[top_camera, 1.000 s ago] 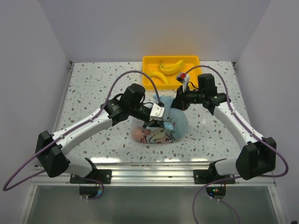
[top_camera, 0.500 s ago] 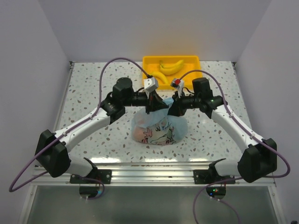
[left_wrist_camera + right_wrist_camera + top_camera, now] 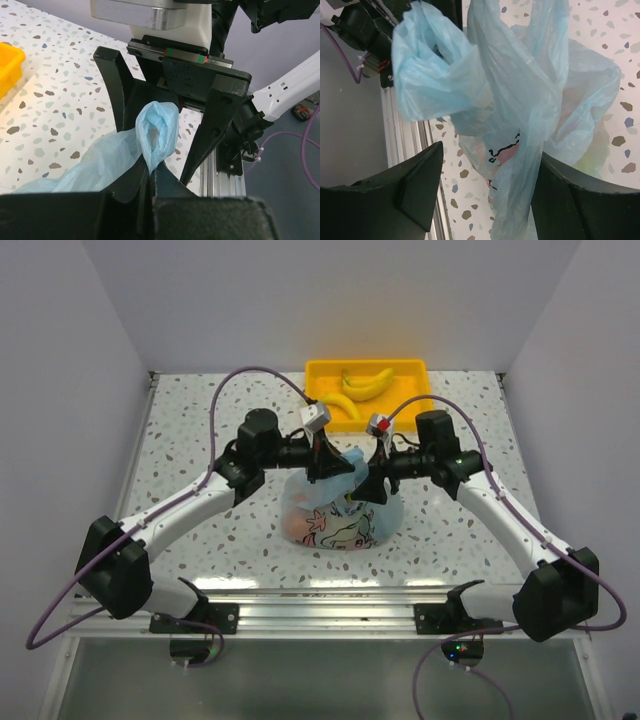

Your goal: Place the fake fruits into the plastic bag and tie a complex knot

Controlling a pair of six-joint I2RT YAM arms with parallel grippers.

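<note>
Your left gripper (image 3: 323, 460) is clamped shut on a twisted handle of the plastic bag (image 3: 340, 522) and holds it up just above the bag's bulging body at mid-table. The bag sits between both grippers, with fruit shapes showing dimly through the film. Your right gripper (image 3: 372, 483) has its jaws apart, straddling a hanging strand of handle film; can't tell if either finger touches it. Three bananas (image 3: 367, 383) lie in the yellow tray (image 3: 415, 367) behind, well apart from the bag.

right hand (image 3: 490, 150): fingers are standing wide apart, gripping nothing
plastic bag (image 3: 515, 85): is hanging crumpled, one strip trailing between the fingers
surface (image 3: 620, 135): is showing speckled behind
</note>
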